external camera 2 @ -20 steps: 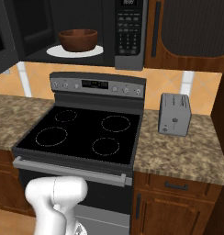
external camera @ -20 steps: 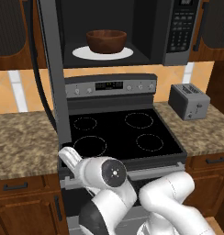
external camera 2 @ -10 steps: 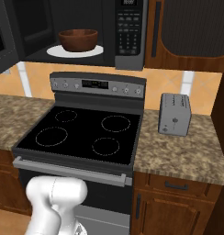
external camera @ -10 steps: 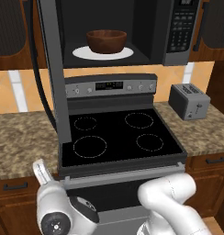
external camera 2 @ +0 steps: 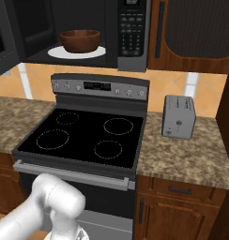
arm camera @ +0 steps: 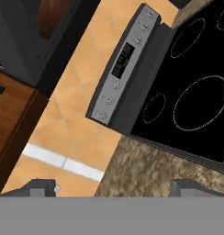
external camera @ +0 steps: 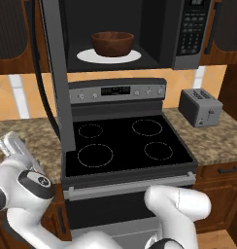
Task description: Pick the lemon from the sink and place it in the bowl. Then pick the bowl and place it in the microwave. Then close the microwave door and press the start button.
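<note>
Swinging farther left since a second ago, our arm (external camera: 23,180) hangs over the speckled surface (arm camera: 150,170), jaws spread and released, while the bowl (external camera: 112,44) sits inside the open microwave (external camera 2: 130,28).

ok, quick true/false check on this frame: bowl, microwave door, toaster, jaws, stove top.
1. The bowl sits on the white turntable inside the microwave. True.
2. The microwave door is shut. False: it stands swung open at the left of the cavity.
3. The toaster stands on the counter to the right of the stove. True.
4. The gripper is shut on the bowl. False: the jaws stand wide apart and hold nothing, in the hand view.
5. A pot sits on the front left burner. False: all four burners are bare.
</note>
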Motion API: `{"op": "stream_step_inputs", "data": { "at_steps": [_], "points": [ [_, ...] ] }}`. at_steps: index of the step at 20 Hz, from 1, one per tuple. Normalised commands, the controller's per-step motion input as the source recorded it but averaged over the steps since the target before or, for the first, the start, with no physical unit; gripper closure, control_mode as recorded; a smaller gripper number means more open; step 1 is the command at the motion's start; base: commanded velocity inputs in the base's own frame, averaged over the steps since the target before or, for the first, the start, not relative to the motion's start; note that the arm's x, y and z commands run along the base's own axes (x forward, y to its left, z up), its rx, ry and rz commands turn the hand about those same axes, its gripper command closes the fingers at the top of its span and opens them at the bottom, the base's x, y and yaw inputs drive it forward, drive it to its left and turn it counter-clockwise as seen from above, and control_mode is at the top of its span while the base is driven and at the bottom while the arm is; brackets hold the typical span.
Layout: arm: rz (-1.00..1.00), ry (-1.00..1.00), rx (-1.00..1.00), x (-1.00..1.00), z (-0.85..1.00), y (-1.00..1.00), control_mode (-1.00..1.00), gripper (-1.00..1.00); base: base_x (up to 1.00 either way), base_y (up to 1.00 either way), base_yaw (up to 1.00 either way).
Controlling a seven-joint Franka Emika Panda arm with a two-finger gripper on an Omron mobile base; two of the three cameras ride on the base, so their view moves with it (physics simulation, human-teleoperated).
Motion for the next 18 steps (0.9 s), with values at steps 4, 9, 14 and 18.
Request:
{"op": "stream_step_inputs", "data": {
  "at_steps": [4,9,14,18],
  "points": [
    [-0.39,-0.15,0.0,0.32,0.58,0.53,-1.0,-1.0,0.0,0.0,0.0],
    [-0.34,-0.04,0.08,0.13,0.49,-0.37,-1.0,-1.0,0.0,0.0,0.0],
    [-0.22,-0.07,0.16,0.02,0.2,-0.99,-1.0,-1.0,0.0,0.0,0.0],
    [-0.14,-0.15,0.17,-0.05,0.06,-1.0,-1.0,-1.0,0.0,0.0,0.0]
  ]
}}
